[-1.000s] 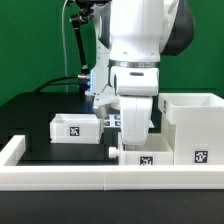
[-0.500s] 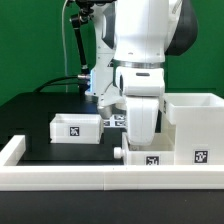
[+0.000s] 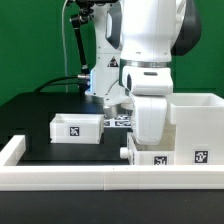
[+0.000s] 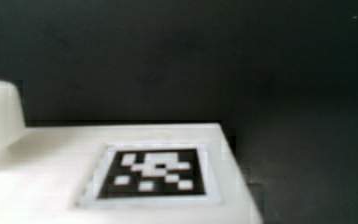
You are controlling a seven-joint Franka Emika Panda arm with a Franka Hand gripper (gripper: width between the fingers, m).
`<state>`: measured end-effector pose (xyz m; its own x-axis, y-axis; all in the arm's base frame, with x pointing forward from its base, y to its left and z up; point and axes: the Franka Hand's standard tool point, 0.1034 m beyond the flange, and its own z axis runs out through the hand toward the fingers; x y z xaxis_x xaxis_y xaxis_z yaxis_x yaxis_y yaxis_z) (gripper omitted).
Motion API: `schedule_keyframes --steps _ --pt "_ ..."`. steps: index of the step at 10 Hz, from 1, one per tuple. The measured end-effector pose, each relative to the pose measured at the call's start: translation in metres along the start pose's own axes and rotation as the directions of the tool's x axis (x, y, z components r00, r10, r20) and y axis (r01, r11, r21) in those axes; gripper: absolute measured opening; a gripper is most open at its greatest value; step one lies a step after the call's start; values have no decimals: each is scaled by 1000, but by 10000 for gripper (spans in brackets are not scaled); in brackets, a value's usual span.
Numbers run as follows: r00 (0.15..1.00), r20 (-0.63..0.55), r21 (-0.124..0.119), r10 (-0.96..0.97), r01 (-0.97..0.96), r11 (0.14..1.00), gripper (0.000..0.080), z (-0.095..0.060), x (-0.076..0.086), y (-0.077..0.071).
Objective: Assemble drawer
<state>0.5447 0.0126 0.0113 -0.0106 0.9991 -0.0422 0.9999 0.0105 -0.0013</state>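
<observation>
The large hollow white box (image 3: 196, 128) of the drawer stands at the exterior view's right, with a tag on its front. One small tray (image 3: 76, 127) lies at the left. A second small tray (image 3: 158, 160) sits low in front, just behind the border wall and beside the box. My gripper (image 3: 150, 143) is down on this tray; the hand hides its fingers. The wrist view shows the tray's white face (image 4: 51, 155) and its tag (image 4: 158, 172) very close, with no fingers in sight. The tray moves along with the hand.
The low white border wall (image 3: 60, 178) runs along the front and up the left side. The marker board (image 3: 118, 120) lies behind the hand, between the left tray and the box. A black table surface (image 3: 40, 115) lies at the left.
My arm has moved toward the exterior view's right, and the front tray has gone with it, closer to the large box. The left tray and the box have not moved.
</observation>
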Motion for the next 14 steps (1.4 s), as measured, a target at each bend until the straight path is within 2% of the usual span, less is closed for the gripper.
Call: schedule_keyframes --steps 1,2,3,4,5,6,7,8,10,11,12,14 --pt "1000 0 0 1 -1 1000 42 0 0 0" --pt "1000 0 -1 5 -5 1000 232 -1 0 0" --pt "1000 0 -6 14 -14 1000 232 -5 1 2" --pt "1000 0 -7 27 -27 1000 431 -10 2 4" --pt "999 2 -3 38 -38 999 563 -16 2 4" --pt "999 6 6 51 -51 999 563 -25 2 6" --pt "998 10 11 56 -56 998 634 -35 0 10" --pt "998 13 12 63 -63 998 645 -43 -5 14" --pt "998 23 37 57 -58 998 648 -54 -19 28" --pt "998 28 48 51 -53 997 648 -56 -26 39" --pt "999 26 41 38 -39 998 648 -56 -31 47" --pt "998 23 44 50 -51 998 648 -54 -35 45"
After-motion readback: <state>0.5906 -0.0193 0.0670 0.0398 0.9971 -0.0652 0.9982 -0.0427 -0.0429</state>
